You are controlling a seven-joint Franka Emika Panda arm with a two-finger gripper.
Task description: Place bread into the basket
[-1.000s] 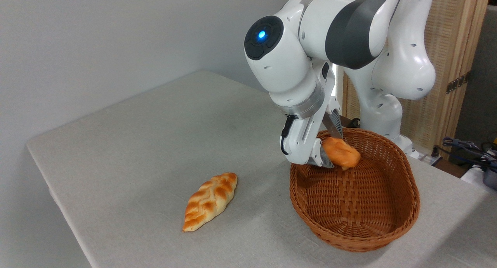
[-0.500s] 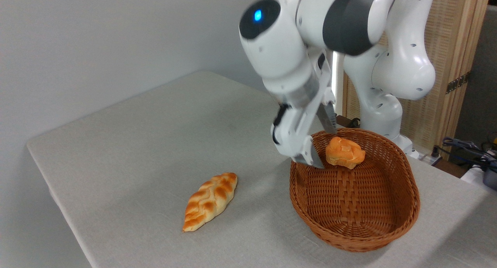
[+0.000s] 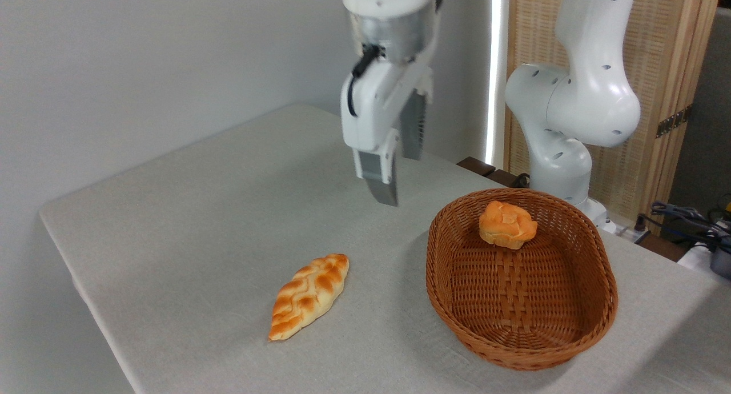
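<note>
We see the bread (image 3: 507, 225) sitting inside the basket (image 3: 606, 302) at its 12 o'clock end, our jaws hang open and empty above the surface (image 3: 217, 211), so we think the job is done.

Arm raised, gripper empty

The gripper (image 3: 400, 177) hangs pointing downward, its two fingers (image 3: 384, 184) spread apart, wrist upright beneath the white arm (image 3: 577, 108).
</note>
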